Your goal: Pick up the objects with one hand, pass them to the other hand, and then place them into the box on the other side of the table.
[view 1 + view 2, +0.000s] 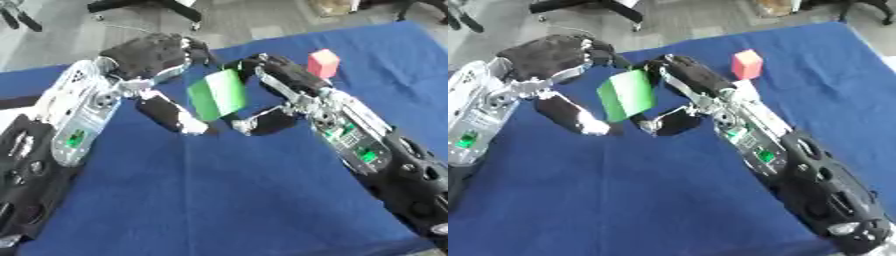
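No box is showing in either eye view, so nothing can be told of a container or of what lies in it; only the blue cloth-covered table (227, 200) is bearing things.

There are two objects in sight. One is a green and white cube (217, 94), and it is hanging in the air above the middle of the table, tilted, with its green part to the robot's left and its pale face on the right. The other is a single pink block (323, 63), and it is standing on the cloth at the far right side, well apart from the cube and just beyond the right hand.

Two hands are meeting at the cube. The left hand (149, 57) is reaching in from the left with its fingers curled over the cube's upper left corner, while its thumb (175, 116) is pointing down below, near the cube's lower edge. The right hand (689, 75) is coming in from the right, its fingers curling against the cube's upper right edge and its thumb (671, 122) lying under the cube's lower corner. Whether both hands are truly gripping the cube, or only one, cannot be told; both are touching it
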Tool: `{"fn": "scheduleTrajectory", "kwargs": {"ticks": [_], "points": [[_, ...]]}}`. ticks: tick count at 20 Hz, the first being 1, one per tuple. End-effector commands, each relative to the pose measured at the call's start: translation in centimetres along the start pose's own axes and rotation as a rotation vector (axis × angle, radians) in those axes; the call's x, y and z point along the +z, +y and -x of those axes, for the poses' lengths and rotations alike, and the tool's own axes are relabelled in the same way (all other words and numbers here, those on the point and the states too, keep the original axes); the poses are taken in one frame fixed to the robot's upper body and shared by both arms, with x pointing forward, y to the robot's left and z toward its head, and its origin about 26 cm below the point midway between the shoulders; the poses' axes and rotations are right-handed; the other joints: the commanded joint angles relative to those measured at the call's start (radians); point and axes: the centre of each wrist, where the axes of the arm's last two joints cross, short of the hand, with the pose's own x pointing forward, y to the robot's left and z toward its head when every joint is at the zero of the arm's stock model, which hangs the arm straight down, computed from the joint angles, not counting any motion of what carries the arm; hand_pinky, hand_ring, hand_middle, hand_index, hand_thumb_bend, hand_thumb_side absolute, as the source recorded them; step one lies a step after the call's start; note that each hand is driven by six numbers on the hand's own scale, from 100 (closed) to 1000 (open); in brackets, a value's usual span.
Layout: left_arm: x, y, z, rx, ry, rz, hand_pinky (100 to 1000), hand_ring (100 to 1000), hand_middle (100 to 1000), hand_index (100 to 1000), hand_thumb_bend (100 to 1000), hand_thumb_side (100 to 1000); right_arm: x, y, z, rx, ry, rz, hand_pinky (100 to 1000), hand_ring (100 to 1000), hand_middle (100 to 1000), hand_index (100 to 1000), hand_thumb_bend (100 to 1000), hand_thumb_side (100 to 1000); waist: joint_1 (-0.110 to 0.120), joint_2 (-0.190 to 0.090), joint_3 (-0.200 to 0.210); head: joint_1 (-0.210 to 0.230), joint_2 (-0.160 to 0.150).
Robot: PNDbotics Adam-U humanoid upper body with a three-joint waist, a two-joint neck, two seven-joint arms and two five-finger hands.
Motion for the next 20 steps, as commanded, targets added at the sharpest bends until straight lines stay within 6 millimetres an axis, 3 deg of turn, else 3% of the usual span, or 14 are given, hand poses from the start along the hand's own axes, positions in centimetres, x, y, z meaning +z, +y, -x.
{"fn": "scheduleTrajectory", "kwargs": {"ticks": [1,9,20], "points": [[-0.18,1.25,0.06,-0.038,0.018,-0.037,859,691,699,867,649,707,-0.08,-1.15,-0.61,0.037,-0.043,0.019,836,671,551,506,117,324,0.011,-0.027,0.002,-0.002,-0.003],[-0.41,1.19,0.03,-0.057,0.039,-0.044,820,595,587,808,601,611,0.21,-1.40,-0.77,0.044,-0.061,0.013,838,672,550,506,109,325,0.015,-0.028,0.001,0.000,-0.003],[-0.57,1.16,-0.06,-0.063,0.037,-0.030,792,534,519,761,593,562,0.40,-1.60,-0.91,0.028,-0.070,0.017,839,667,543,504,100,326,0.015,-0.027,0.001,0.002,-0.003]]}}
